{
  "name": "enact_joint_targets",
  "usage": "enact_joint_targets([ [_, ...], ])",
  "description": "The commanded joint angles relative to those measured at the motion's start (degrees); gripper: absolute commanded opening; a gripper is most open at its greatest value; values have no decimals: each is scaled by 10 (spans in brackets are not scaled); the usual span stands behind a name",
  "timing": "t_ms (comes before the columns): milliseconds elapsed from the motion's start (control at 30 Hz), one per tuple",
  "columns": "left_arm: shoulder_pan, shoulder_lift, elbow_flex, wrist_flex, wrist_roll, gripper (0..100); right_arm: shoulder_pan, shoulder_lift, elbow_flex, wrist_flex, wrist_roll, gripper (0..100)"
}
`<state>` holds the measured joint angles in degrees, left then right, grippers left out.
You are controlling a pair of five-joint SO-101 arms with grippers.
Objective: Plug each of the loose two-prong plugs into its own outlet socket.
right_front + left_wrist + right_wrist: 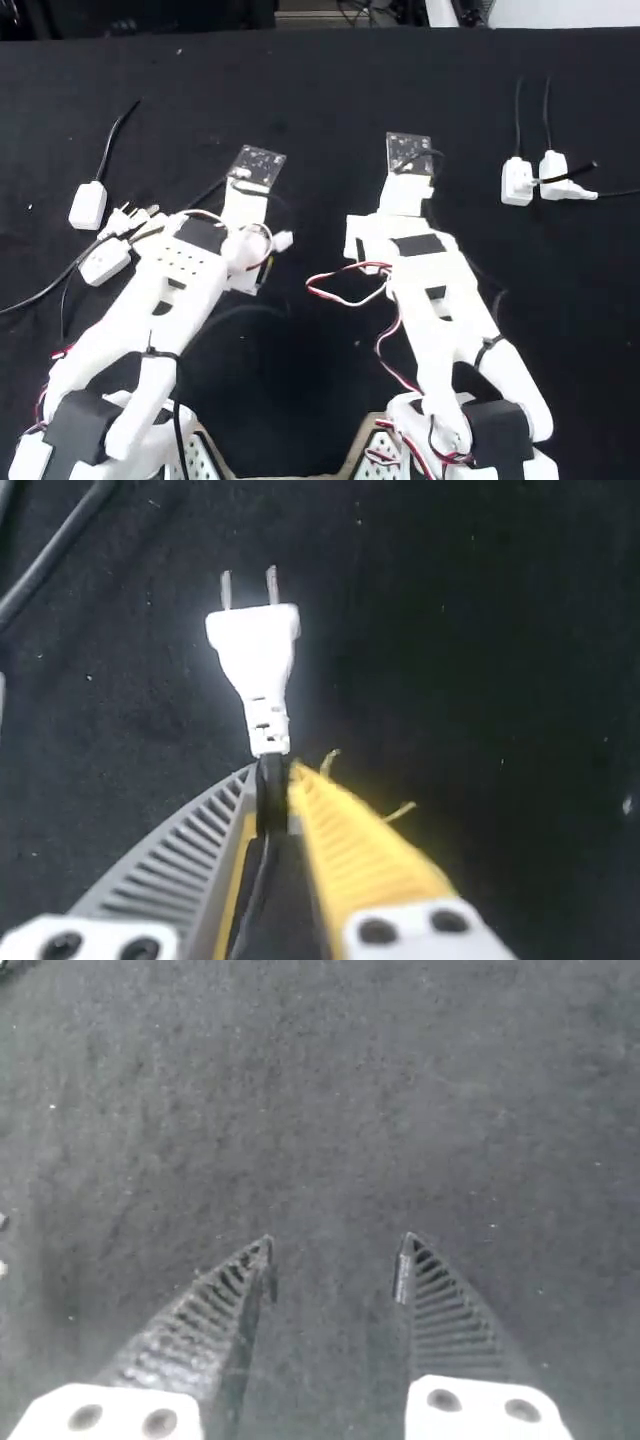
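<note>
While the left gripper [272, 770] is clamped on the black cord just behind a white two-prong plug [253, 655], the step in hand looks like the carry of that plug toward a socket. Its prongs point away from the fingers, with only black table cloth [480, 630] beyond them and no socket ahead. In the high view the held plug shows as a small white tip [283, 240] at the inner side of the left arm [170, 290], near the centre of the frame. Two white socket blocks lie at the left of the frame, one higher [88, 205] and one lower [103, 262], with a second plug [128, 216] resting between them, prongs toward the right. A further pair of sockets [517, 182] sits at the upper right, well apart from both arms. Judging from this, the next move calls for swinging the held plug round to face one of the left-hand blocks. The prongs must then be lined up with the slots and pushed straight in. Because the grip is on the cord and not the plug body, the plug may droop or twist under that push. The left arm stretches diagonally from the lower left toward the frame's middle, its wrist bent over the cloth. The right arm [440, 290] reaches up from the lower right, and the right gripper [335, 1255] is partly open above bare cloth, holding nothing.
</note>
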<state>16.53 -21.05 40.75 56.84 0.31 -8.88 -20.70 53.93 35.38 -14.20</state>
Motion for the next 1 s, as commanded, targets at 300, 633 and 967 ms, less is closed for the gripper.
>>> enact_joint_targets([
  [300,-183,-90,-116,183,-55,253,-14,-25,-28,4,-6,188],
  [633,-433,-99,-8,109,-128,253,-225,-25,-27,4,-2,191],
  [967,-419,-99,80,45,-48,253,-309,51,-20,-100,-2,191],
])
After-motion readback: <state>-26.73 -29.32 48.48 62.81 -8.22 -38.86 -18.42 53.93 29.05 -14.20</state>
